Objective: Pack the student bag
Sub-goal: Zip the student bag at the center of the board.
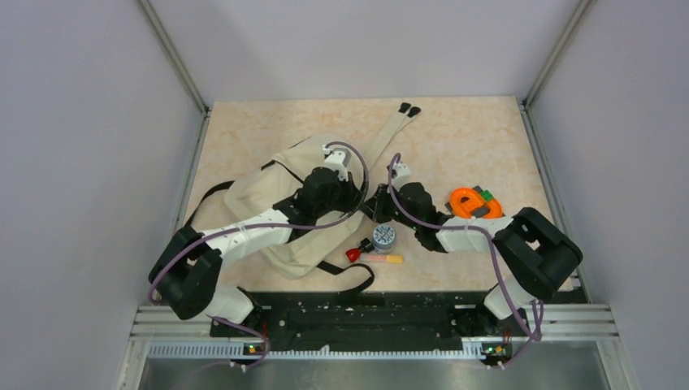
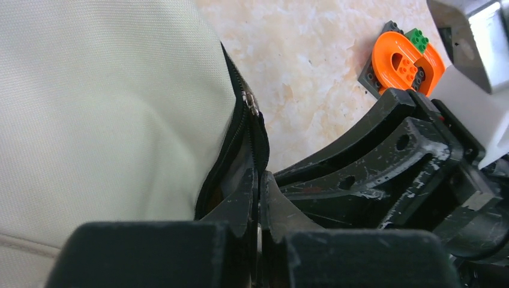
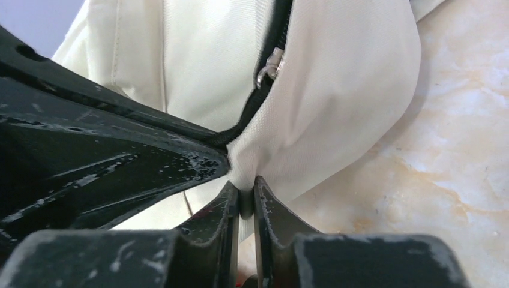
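Pale marbled table (image 1: 455,138), grey walls. The bag (image 1: 268,195) lies left of centre. At mid-frame the left gripper (image 2: 259,180) and right gripper (image 3: 243,189) each pinch fabric beside its zipper (image 3: 264,90). The step looks like opening the mouth; next, the edges need pulling apart.

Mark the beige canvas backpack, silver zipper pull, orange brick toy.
Beige canvas backpack (image 1: 264,188): top view, main panel.
Silver zipper pull (image 3: 271,65): right wrist view, metal tab.
Orange brick toy (image 2: 379,60): left wrist view, arch.
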Controlling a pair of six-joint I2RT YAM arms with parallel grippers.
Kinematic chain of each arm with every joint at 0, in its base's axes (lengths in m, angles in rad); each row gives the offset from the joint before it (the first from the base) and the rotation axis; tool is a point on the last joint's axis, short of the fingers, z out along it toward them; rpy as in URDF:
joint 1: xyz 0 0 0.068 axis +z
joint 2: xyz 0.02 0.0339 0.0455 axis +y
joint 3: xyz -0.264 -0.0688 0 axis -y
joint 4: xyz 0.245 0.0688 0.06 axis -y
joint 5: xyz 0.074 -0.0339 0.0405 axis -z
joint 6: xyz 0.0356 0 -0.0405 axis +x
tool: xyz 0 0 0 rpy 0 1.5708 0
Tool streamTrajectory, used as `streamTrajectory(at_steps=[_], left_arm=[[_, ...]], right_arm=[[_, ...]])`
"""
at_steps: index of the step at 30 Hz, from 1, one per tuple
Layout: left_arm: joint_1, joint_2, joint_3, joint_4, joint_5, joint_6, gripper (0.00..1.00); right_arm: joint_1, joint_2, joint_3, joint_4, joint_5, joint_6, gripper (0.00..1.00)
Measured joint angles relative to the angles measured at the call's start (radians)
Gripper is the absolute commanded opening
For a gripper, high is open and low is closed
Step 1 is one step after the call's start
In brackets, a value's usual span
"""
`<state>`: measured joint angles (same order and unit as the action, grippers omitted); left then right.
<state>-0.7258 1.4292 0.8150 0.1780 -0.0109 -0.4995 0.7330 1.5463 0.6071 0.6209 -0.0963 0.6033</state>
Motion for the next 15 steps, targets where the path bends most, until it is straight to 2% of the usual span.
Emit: streamTrajectory(at_steps=[1, 15], left_arm=[[0.0, -0.001, 0.0, 0.0, 0.0, 0.0, 0.01], [0.02, -0.038, -0.006, -0.002, -0.004, 0.001, 0.0]], right_arm=[[0.0, 0.003, 0.002, -0.005, 0.006, -0.001, 0.0], [0.004, 0.013, 0.003, -0.034, 0.04, 0.001, 0.0]])
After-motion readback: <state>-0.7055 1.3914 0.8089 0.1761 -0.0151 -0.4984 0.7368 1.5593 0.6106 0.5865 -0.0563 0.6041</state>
